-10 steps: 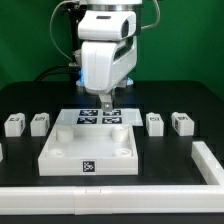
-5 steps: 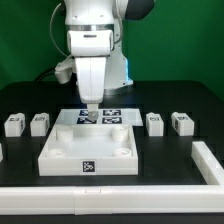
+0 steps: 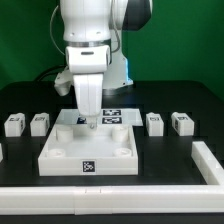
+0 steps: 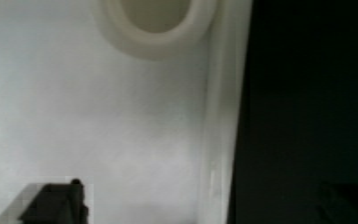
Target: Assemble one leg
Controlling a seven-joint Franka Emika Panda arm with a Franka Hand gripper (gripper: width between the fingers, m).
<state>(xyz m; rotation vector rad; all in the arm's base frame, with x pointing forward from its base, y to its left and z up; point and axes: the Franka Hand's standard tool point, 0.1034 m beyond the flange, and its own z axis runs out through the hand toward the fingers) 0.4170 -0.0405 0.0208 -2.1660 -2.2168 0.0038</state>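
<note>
gripper (image 3: 89,124): fingers spread wide, nothing between them; tips low over the panel's far edge
panel (image 3: 70,152): white square, flat on the black table (image 3: 185,100); the wrist view shows one round corner socket (image 4: 158,20)
exterior view's left: leg (image 3: 13,124) and leg (image 3: 39,123), side by side, clear of the panel
exterior view's right: leg (image 3: 154,123) and leg (image 3: 181,123), likewise
marker board (image 3: 113,118): just behind the panel, partly hidden by the gripper

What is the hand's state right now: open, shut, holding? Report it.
The hand: open, holding nothing. In the wrist view its fingers stand wide apart astride the white panel's edge.
</note>
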